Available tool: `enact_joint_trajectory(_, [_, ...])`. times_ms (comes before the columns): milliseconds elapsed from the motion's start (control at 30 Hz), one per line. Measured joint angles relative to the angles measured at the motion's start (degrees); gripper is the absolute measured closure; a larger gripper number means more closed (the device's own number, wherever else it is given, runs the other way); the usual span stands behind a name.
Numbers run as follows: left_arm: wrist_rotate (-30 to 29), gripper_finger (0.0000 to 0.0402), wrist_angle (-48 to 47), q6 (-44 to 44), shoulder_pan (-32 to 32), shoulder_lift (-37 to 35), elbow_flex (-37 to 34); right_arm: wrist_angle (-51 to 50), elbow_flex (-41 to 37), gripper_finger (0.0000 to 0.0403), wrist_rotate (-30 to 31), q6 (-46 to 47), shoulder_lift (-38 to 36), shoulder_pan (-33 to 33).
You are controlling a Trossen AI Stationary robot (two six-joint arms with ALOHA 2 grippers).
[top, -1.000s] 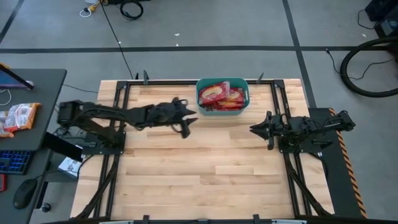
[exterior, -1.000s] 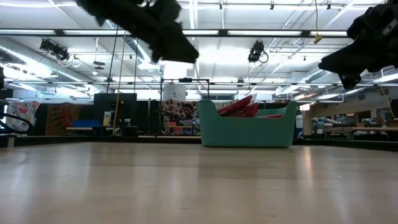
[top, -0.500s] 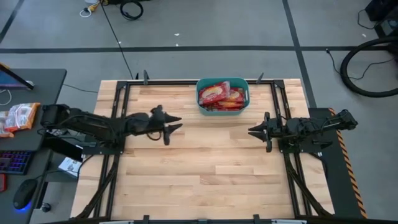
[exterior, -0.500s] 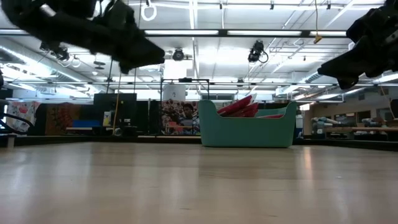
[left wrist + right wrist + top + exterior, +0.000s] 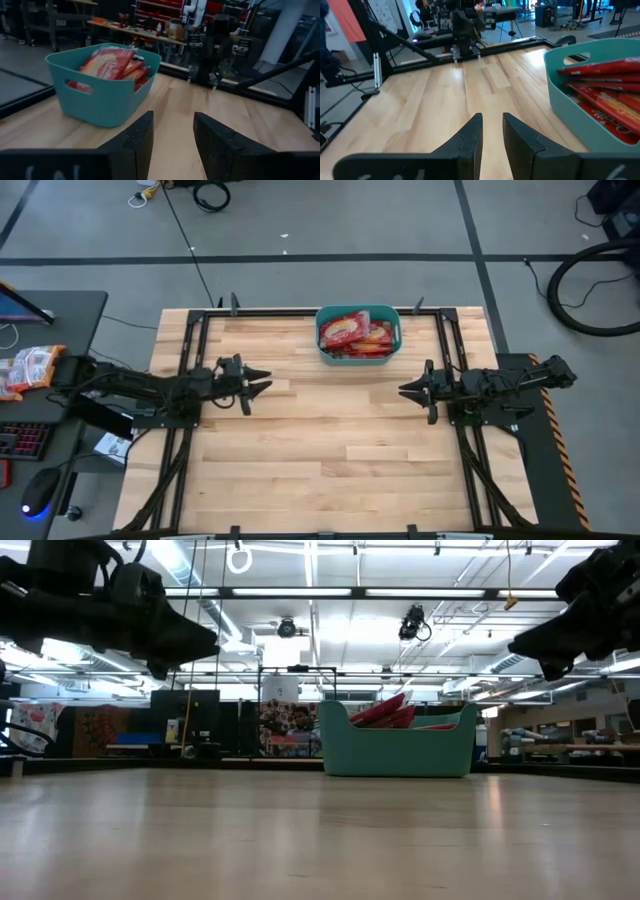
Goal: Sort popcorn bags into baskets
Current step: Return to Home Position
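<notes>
The teal basket (image 5: 320, 338) (image 5: 395, 752) (image 5: 102, 97) (image 5: 566, 97) stands at the middle of the table's far edge. Several red popcorn bags (image 5: 355, 332) (image 5: 111, 59) (image 5: 605, 90) lie stacked in it, and some lean up over its rim (image 5: 385, 710). My left gripper (image 5: 266, 382) (image 5: 173, 131) hovers open above the table's left part, well left of the basket, holding nothing. My right gripper (image 5: 402, 390) (image 5: 491, 125) hovers at the table's right side with its fingers a narrow gap apart, holding nothing.
Bare wood lies between the two grippers and toward the near edge. Black frame rails (image 5: 190, 420) run along the table's sides. On a desk left of the table lie an orange-red packet (image 5: 30, 367), a keyboard (image 5: 20, 440) and a mouse (image 5: 38, 490).
My left arm has drawn back from beside the basket toward the table's left edge, sinking a little, with nothing in its fingers. The basket and its bags have stayed put.
</notes>
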Motion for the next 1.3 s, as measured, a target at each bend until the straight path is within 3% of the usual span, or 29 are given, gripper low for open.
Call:
enact_joint_trajectory(400, [-1.82,0.0258,-14.05,7.65,-0.48,-15.18,-0.76,0.79,0.02,0.0323,-0.04,0.12,0.22,-0.01])
enact_joint_trajectory(700, [-10.31,0.0262,-26.37,17.6,-5.36,-23.95,-0.79,0.76,0.02,0.0323,-0.04,0.07,0.22,-0.01])
enact_joint_trajectory(1033, [-10.83,0.0293,-38.54,17.32,-8.3,-35.09,-0.79,0.74,0.02,0.0323,-0.04,0.05,0.23,-0.01])
enact_joint_trajectory(1300, [-12.79,0.0296,-38.6,16.44,-8.26,-35.99,-0.79,0.72,0.02,0.0323,-0.04,0.0,0.22,-0.01])
